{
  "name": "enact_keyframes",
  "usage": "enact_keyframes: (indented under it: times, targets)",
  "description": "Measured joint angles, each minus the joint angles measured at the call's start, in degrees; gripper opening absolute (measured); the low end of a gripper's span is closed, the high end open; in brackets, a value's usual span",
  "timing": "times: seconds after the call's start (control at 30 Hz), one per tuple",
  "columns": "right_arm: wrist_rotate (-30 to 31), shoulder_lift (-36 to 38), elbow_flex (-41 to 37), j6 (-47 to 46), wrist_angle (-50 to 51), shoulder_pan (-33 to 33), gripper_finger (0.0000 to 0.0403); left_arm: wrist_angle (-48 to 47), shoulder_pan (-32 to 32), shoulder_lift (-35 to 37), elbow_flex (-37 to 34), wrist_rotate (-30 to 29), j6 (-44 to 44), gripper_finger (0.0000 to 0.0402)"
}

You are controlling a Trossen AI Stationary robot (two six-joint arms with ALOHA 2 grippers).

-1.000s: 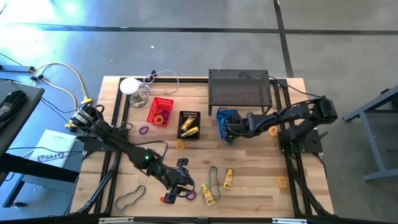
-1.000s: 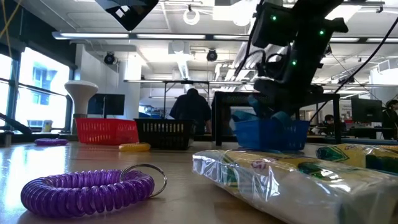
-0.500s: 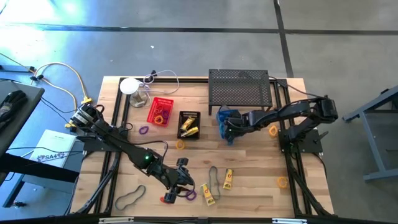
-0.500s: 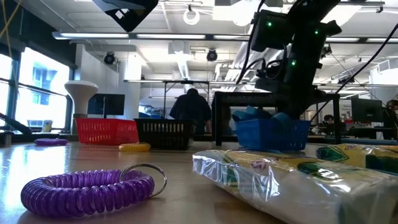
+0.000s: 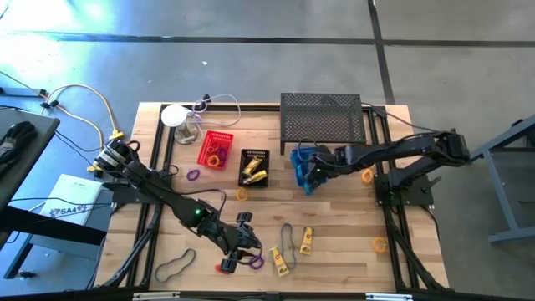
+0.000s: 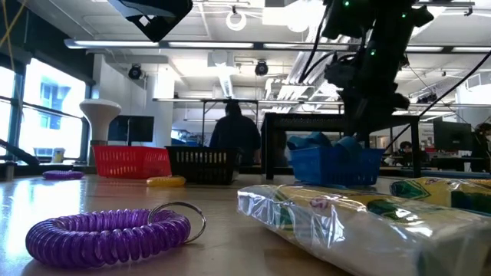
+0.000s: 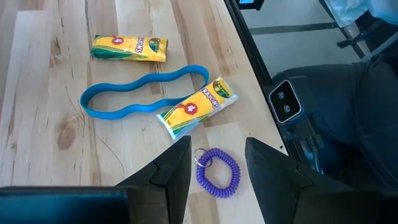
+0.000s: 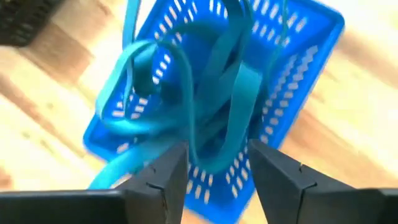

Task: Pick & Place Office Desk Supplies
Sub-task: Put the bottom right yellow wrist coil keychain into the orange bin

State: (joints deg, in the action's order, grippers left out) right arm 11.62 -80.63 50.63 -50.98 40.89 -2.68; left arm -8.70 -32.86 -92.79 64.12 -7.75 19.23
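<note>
Wood table (image 5: 334,217), R gripper (image 8: 214,163) open over blue basket (image 8: 292,81)

Blue rubber bands (image 8: 205,106) heaped in blue basket (image 8: 298,81) — purple coil ring (image 7: 217,172) beside crayon packs (image 7: 196,110)

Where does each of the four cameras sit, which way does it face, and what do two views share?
High: overhead, facing down; both arms.
Low: table height, facing across; purple coil close, an arm above.
Left wrist: over the crayon packs; own fingers.
Right wrist: over the blue basket; own fingers.
Shared: the blue basket, low and right wrist.
</note>
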Motion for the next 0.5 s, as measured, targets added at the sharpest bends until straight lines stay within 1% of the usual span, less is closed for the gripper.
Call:
enact_keyframes:
  times: [0.13,0.23,0.3,0.4,0.5]
  targets:
    - [-9.9,4.5,0.0,-2.7,2.7,0.2,0.0156,-0.5,0.0,0.0,0.0,0.0,0.9,0.0148]
    - [-17.5,7.6,0.0,-7.8,6.1,2.5,0.0147,-0.8,0.0,0.0,0.0,0.0,1.4,0.0148]
    - [-21.4,8.6,0.0,-11.1,7.8,4.8,0.0142,-1.0,0.0,0.0,0.0,0.0,1.7,0.0148]
    - [-24.0,9.5,0.0,-14.1,11.0,9.0,0.0136,-1.6,0.0,0.0,0.0,0.0,1.9,0.0148]
    - [-24.1,9.3,0.0,-16.7,13.1,14.4,0.0133,-2.0,-0.1,0.0,0.0,0.0,2.6,0.0148]
